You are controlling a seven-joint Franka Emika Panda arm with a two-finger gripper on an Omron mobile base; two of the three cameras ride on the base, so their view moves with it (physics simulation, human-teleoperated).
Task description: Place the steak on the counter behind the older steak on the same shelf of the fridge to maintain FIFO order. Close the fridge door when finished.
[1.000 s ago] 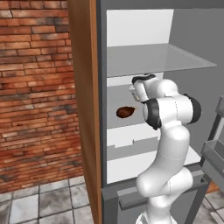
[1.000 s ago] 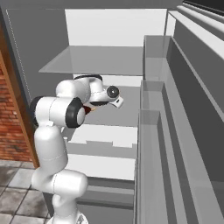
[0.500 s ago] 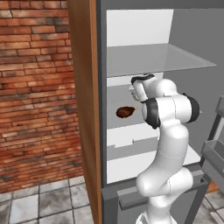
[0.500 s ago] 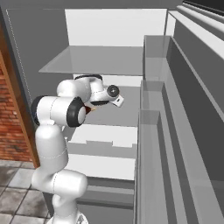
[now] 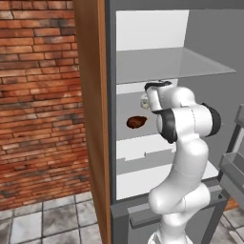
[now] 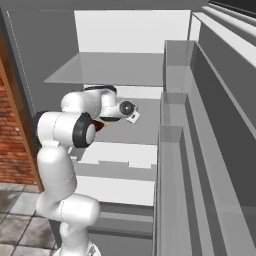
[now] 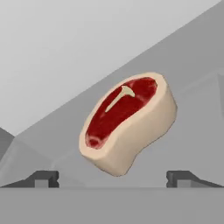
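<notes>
The steak (image 7: 127, 120), bright red with a cream fat rim, lies tilted on the pale grey shelf (image 7: 188, 109) just beyond my gripper (image 7: 113, 177). The gripper is open, its two dark fingertips (image 7: 43, 177) spread wide below the steak and clear of it. The older steak (image 5: 137, 122), a dark brown oval lump, sits on the same shelf (image 5: 143, 137) near the fridge's left wall, to the left of my arm. My hand (image 6: 127, 107) reaches into the white interior of the fridge (image 5: 143, 28). The counter is out of view.
The fridge door (image 6: 210, 150) stands open on the right, its grey bins lined up close beside my arm. Another shelf (image 5: 171, 64) hangs just above my hand. A brown wood panel (image 5: 90, 119) and a brick wall (image 5: 38, 95) are to the left.
The arm has hardly moved; the hand has only shifted slightly inside the fridge. The older steak lies where it was.
</notes>
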